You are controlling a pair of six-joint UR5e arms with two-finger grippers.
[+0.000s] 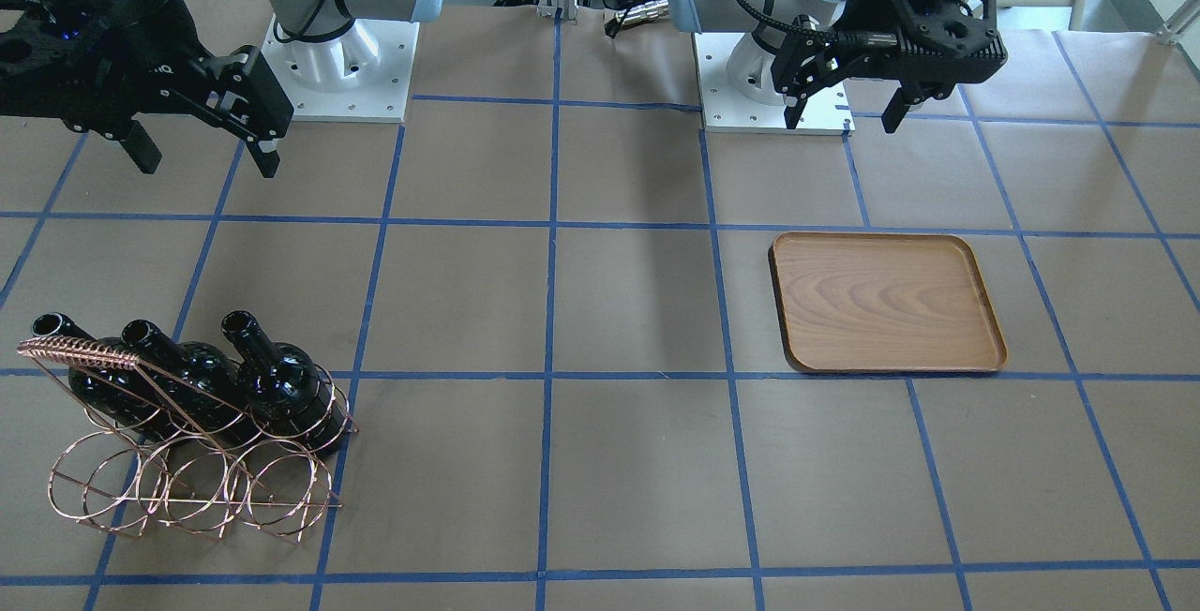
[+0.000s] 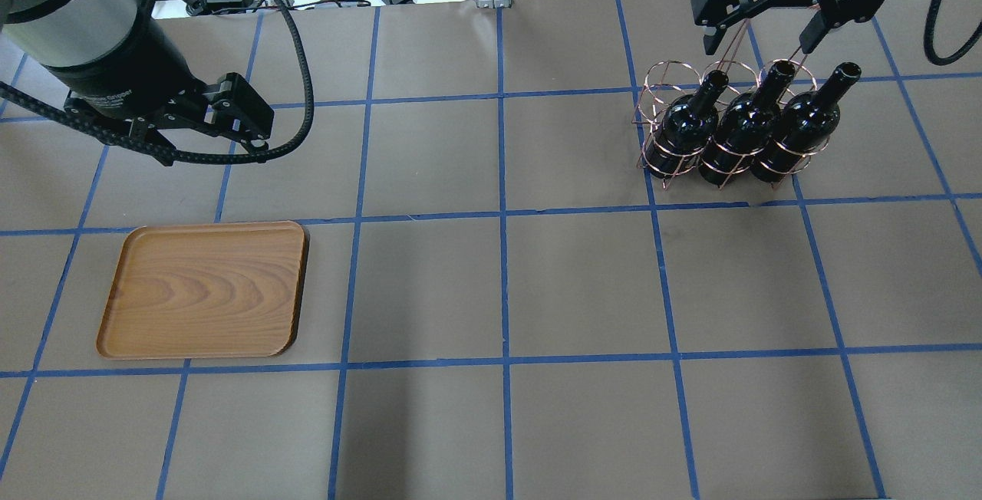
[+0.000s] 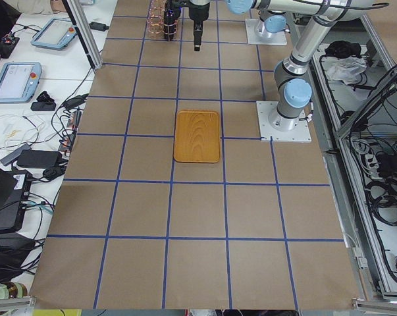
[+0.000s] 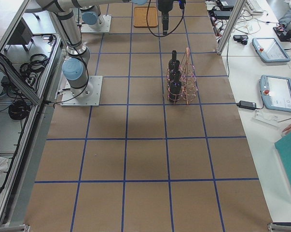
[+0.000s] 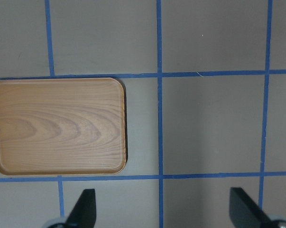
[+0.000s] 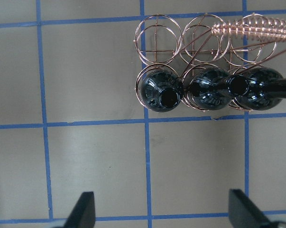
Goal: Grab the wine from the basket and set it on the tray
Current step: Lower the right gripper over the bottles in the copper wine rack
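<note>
Standing in basket (image 1: 80, 350), wine (image 1: 281, 391) clear of right end effector (image 1: 206, 164), jaws spread

Three glossy, near-black glass wine bottles (image 2: 740, 128) with long necks stand upright side by side, close enough to look as if they touch, their open mouths facing up. They sit in a rose-gold wire basket (image 1: 70, 347) built of round rings in two rows. The bottles fill the row nearer the robot. A coiled-wire handle bar is carried on slanted wires above the rings. The basket rests on the brown worktop (image 2: 583, 285) on the robot's right side. Well apart from it, on the robot's left side, a flat rectangular brown wooden tray (image 2: 203, 289) lies level. It has rounded corners and a low dark rim, and its curved grain faces up.
</note>
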